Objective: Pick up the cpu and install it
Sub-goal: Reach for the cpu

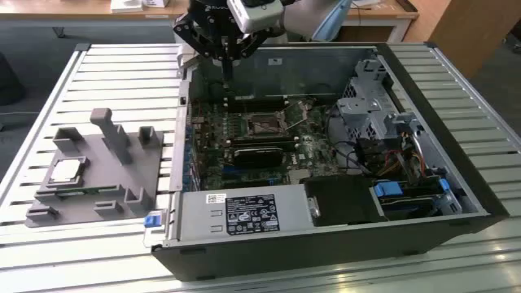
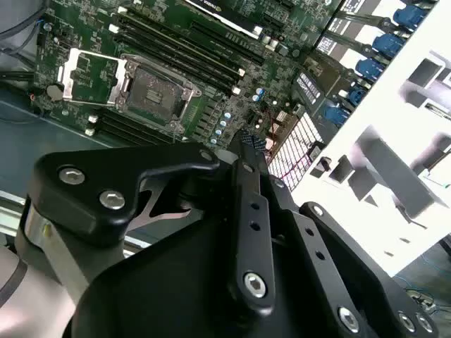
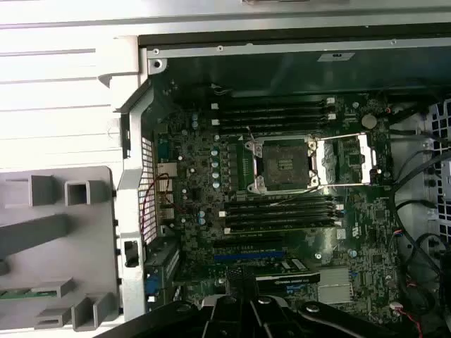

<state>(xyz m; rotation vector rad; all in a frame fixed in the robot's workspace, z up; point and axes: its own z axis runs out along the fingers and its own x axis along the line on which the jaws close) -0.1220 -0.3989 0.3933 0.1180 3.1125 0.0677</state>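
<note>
**Gripper over case; cpu not yet lifted**

The gripper (image 1: 228, 96) hangs above the rear of the open computer case (image 1: 326, 253). Its fingers are closed together on nothing, tips over the motherboard (image 3: 197, 190). The cpu (image 1: 67, 171) lies flat in the grey fixture tray (image 1: 150, 168) at the exterior view's left, well apart from the gripper. I judge it light, rigid and fragile underneath, best gripped by opposite edges. Upright pegs (image 1: 110, 131) crowd it, and the case's side wall stands between tray and open socket (image 3: 285, 165).

We log: white slatted metal table (image 3: 56, 70) blown out in the first wrist view; grey plastic fixture tray (image 2: 402, 183) washed pale in the second wrist view; open black computer case (image 1: 326, 250) dim inside.
</note>
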